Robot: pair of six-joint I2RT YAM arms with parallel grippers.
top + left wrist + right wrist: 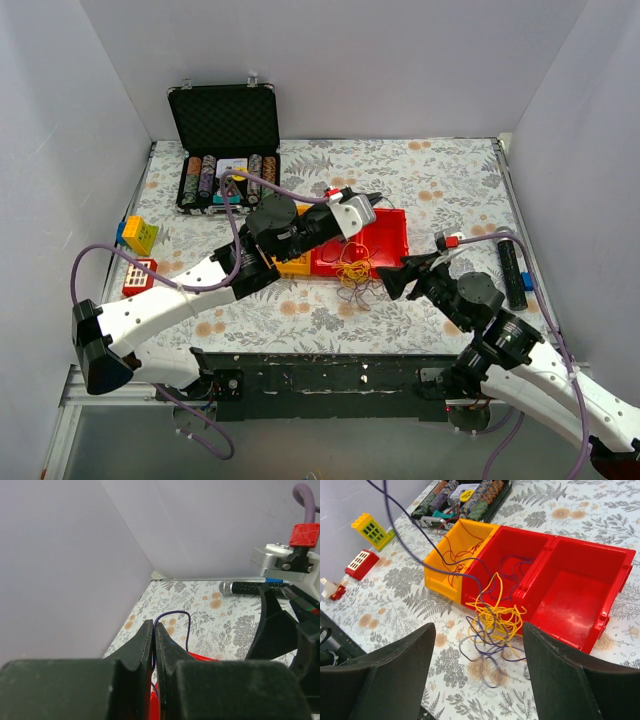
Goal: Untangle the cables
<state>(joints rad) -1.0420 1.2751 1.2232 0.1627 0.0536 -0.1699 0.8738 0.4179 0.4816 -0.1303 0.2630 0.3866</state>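
Observation:
The cables are a tangle of thin yellow and purple wires (496, 621) lying partly on the table and partly over the front rim of the red bin (580, 580). In the top view the tangle (355, 276) sits at that bin's (390, 240) near edge. A thin red wire (454, 547) lies in the yellow bin (440, 577). My left gripper (153, 625) is shut on one purple wire (176, 614), which hangs slack from the tangle up to it (395, 517). It hovers above the red bin (366, 204). My right gripper (480, 626) is open, well above the tangle (397, 277).
An open black case of poker chips (225, 150) stands at the back left. A yellow block (140, 235) and a red block (138, 275) lie at the left. A black cylinder (512, 272) lies at the right, also in the left wrist view (250, 587). White walls enclose the table.

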